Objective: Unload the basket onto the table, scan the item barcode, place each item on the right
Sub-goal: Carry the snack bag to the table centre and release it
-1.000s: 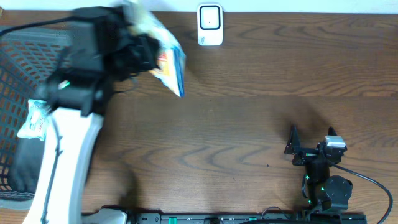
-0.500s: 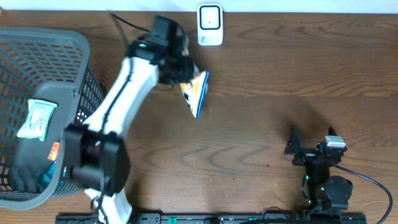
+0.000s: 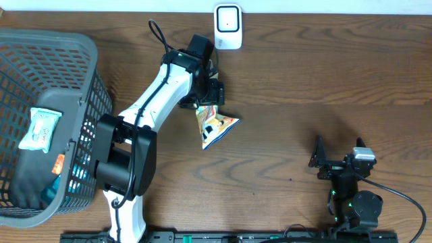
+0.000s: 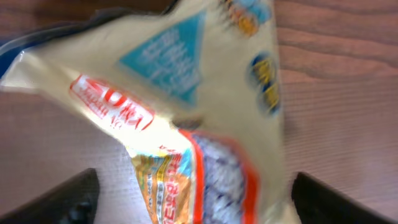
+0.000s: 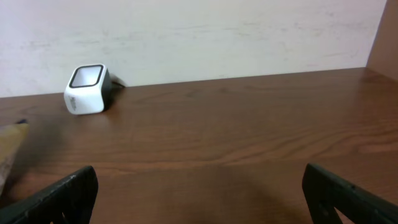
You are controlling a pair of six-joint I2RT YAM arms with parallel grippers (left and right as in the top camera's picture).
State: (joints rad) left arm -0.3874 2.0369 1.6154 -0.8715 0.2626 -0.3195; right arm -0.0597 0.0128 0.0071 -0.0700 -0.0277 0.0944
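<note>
Left fingers (image 4: 68, 196) are spread open over the bag (image 3: 217, 127), lying on the bench (image 3: 304, 81) near the scanner (image 3: 228, 27), right fingers (image 5: 62, 196) open too; the scan seems not yet done and next probably needs a grasp turning the barcode to the scanner.

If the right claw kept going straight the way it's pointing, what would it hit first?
Probably nothing close: ahead of the right gripper is bare table, then seemingly the wall. The white scanner sits off to its left.

glossy foil snack bag (image 3: 215, 127), wood-grain table (image 3: 324, 81)
</note>
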